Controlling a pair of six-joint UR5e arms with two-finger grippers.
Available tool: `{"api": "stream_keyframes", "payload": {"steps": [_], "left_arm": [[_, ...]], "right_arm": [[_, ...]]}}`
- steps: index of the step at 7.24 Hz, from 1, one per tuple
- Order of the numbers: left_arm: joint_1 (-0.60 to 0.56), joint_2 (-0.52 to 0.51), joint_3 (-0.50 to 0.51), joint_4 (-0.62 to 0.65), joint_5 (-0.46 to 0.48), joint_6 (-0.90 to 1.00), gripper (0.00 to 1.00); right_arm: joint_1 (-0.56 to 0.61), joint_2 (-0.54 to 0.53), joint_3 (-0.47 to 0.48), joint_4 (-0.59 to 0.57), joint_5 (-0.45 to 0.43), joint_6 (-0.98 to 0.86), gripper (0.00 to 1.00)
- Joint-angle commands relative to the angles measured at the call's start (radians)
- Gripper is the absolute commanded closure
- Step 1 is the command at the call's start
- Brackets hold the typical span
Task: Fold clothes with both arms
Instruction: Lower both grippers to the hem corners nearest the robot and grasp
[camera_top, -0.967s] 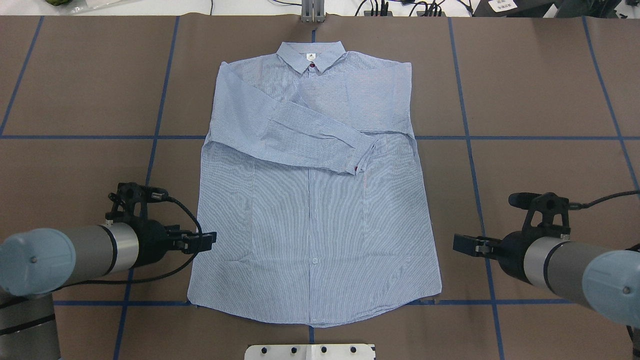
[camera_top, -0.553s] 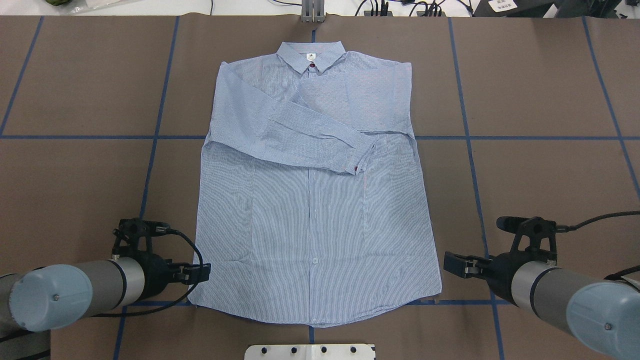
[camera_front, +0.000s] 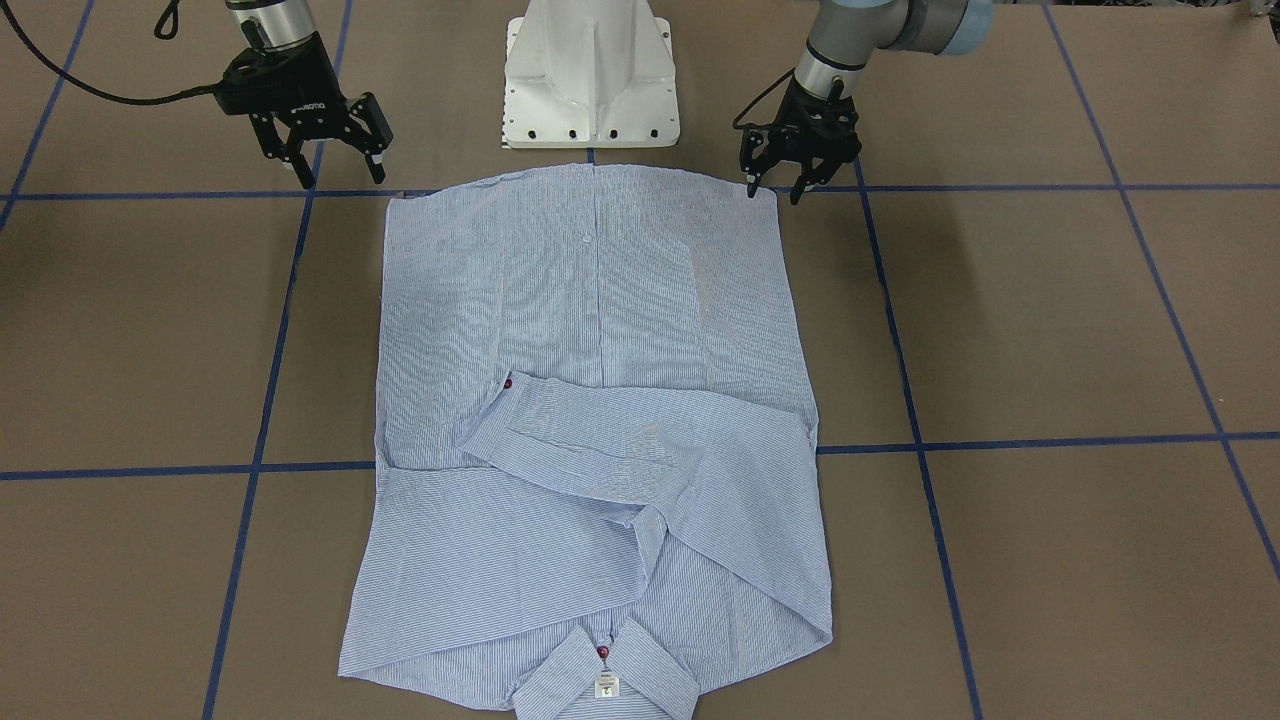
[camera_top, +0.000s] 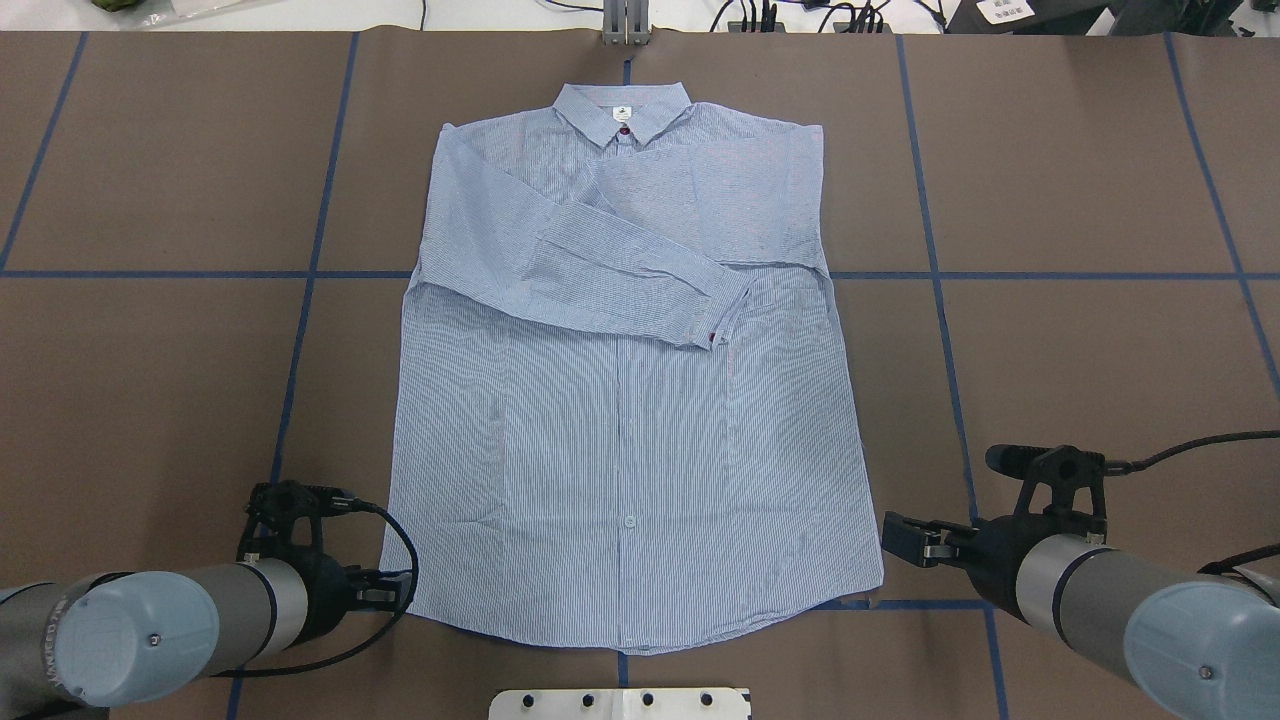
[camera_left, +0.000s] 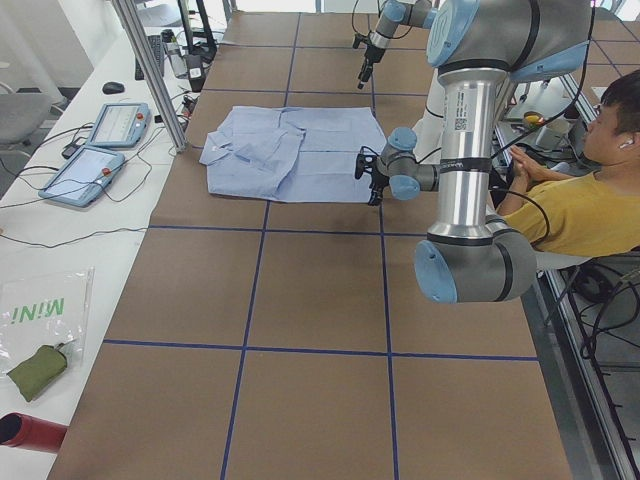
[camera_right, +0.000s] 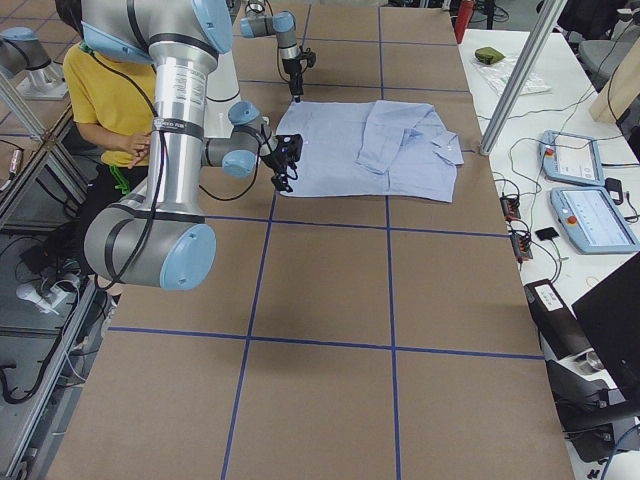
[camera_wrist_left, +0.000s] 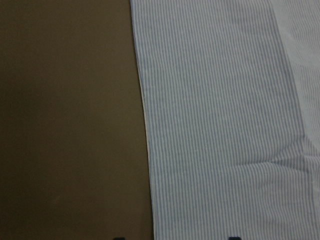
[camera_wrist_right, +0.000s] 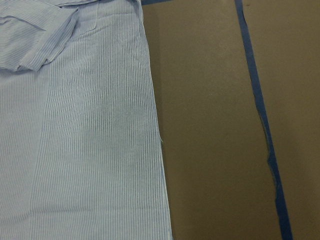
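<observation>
The black body of the right hand (camera_front: 338, 168) carries the white brand name "ROBOTIQ", seen upside down in the front-facing view. On the counter on the robot's left, a clear plastic bag (camera_left: 38, 318) bears large green letters that look like "MINI", seen reversed. The white neck label (camera_front: 605, 687) of the shirt (camera_front: 590, 300) shows only a small dark mark, too small to read. A white sticker (camera_left: 466, 124) on the near left arm (camera_left: 468, 150) has print too fine to read.
</observation>
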Motion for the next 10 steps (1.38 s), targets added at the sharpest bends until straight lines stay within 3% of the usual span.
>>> {"api": "stream_keyframes", "payload": {"steps": [1,4,10], "left_arm": [[0.021,-0.025,0.001,0.049,0.000,-0.003,0.43],[0.021,-0.058,0.001,0.100,0.000,-0.003,0.52],[0.019,-0.045,0.007,0.103,-0.002,0.000,0.52]], "right_arm": [[-0.015,0.000,0.000,0.000,-0.016,0.000,0.00],[-0.025,0.000,-0.003,0.000,-0.029,0.002,0.00],[-0.045,0.002,-0.019,0.000,-0.055,0.014,0.00]]}}
